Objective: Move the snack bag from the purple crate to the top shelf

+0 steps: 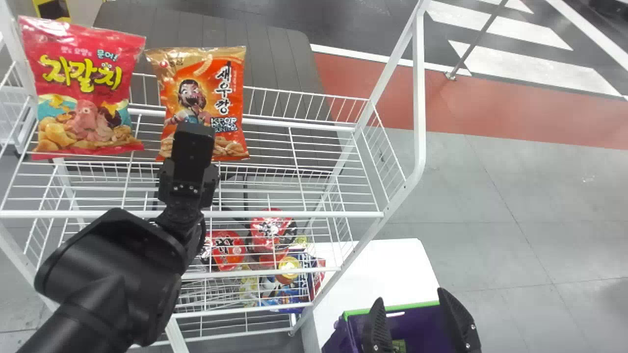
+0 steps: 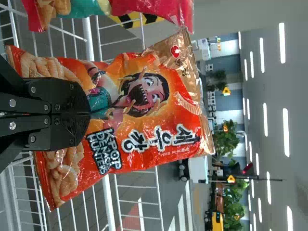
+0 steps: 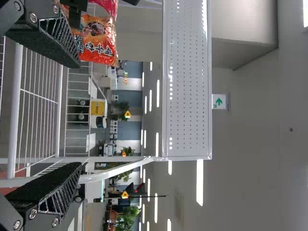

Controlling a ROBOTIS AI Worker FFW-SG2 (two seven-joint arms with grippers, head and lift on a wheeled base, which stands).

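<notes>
My right gripper (image 1: 409, 295) is wide open, nothing between its fingers, and from my head I see it in front of the purple crate (image 1: 431, 326), whose green rim shows beyond it. Inside the crate is a scrap of green, too little to name. The crate rests on a white bench (image 1: 387, 260) beside the rack. My left gripper (image 1: 196, 128) is closed, its fingers together in front of the orange snack bag (image 1: 169, 88); I see none of the bag between them, and cannot tell whether they touch it. That bag is upright on the top shelf (image 1: 314, 212), beside a red snack bag (image 1: 117, 56). The shelf's front rail runs beneath my left arm, and a slanting post (image 1: 419, 98) rises at its right end. A perforated panel (image 3: 187, 86) meets the white frame above the shelf. Below, through the wires, lie red packs (image 1: 228, 250) and blue packs (image 1: 289, 296). A dark slatted surface (image 1: 221, 29) is behind the rack, and farther off a thin metal pole (image 1: 476, 41) stands on the floor.
</notes>
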